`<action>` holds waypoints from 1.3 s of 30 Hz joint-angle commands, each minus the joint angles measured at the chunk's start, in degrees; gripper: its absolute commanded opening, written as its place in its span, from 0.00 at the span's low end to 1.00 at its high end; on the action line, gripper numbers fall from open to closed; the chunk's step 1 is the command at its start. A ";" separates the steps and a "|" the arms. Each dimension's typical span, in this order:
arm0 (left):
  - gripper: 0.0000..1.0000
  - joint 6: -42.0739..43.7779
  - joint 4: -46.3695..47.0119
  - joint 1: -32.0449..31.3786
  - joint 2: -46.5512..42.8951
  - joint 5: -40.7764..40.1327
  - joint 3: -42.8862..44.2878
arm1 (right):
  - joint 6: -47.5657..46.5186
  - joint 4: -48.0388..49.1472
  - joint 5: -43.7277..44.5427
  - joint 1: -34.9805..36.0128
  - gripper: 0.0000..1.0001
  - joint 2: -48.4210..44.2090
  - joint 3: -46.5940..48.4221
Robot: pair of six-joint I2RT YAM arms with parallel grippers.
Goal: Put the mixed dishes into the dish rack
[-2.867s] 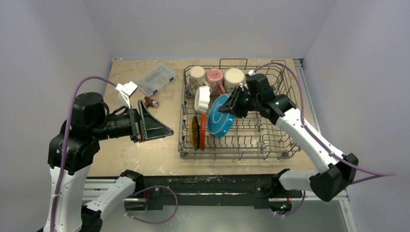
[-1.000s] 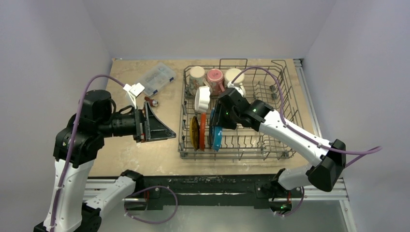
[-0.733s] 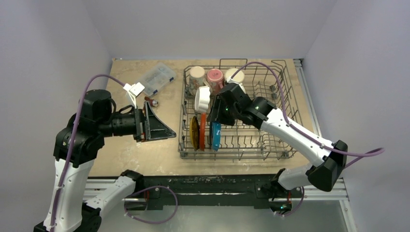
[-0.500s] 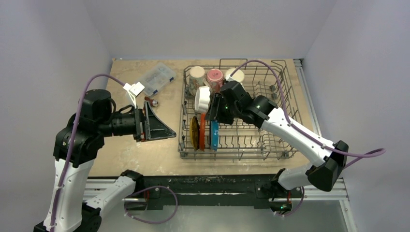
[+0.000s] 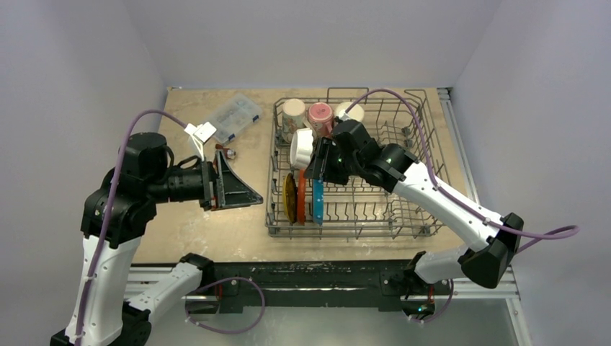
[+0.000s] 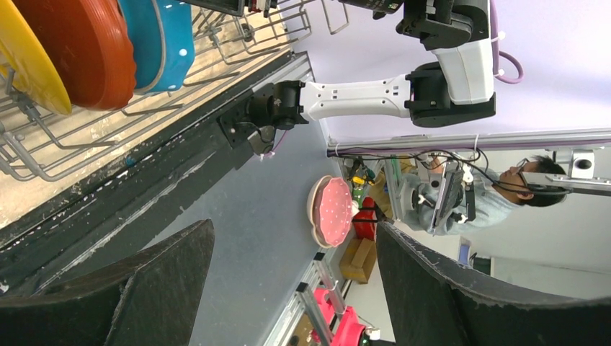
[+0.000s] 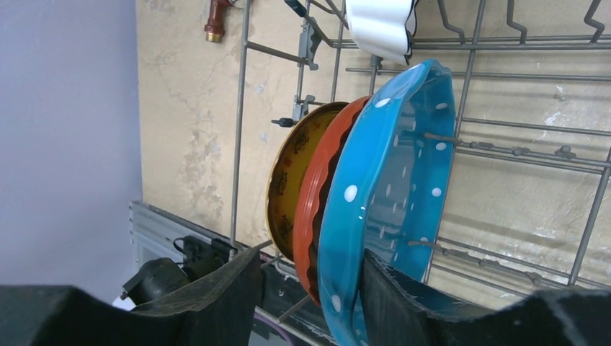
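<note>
The grey wire dish rack (image 5: 270, 216) holds two cream mugs (image 5: 293, 112) (image 5: 349, 112) and a pink mug (image 5: 320, 114) at the back. A white scalloped bowl (image 5: 301, 148) sits in front of them. The yellow plate (image 5: 290, 196), the orange plate (image 5: 302, 196) and the dotted blue plate (image 5: 318, 202) stand upright side by side at the front left. My right gripper (image 5: 317, 164) is above the blue plate (image 7: 393, 187). Its jaws are open, straddling the blue rim and the orange plate (image 7: 324, 187). My left gripper (image 5: 241, 191) is open and empty, left of the rack.
A clear plastic compartment box (image 5: 232, 115) lies at the back left of the table. A small red-brown tool (image 5: 225, 152) lies just behind my left gripper. The right half of the rack holds only upright tines (image 5: 389, 209).
My right gripper carried the blue plate from a tilted hold above the rack down to the left. The plate now stands upright beside the orange plate. The left arm barely moved.
</note>
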 commanded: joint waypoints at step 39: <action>0.83 9.68 23.11 -0.35 -0.91 -42.62 16.35 | -41.32 6.94 30.87 0.13 0.99 -18.46 30.08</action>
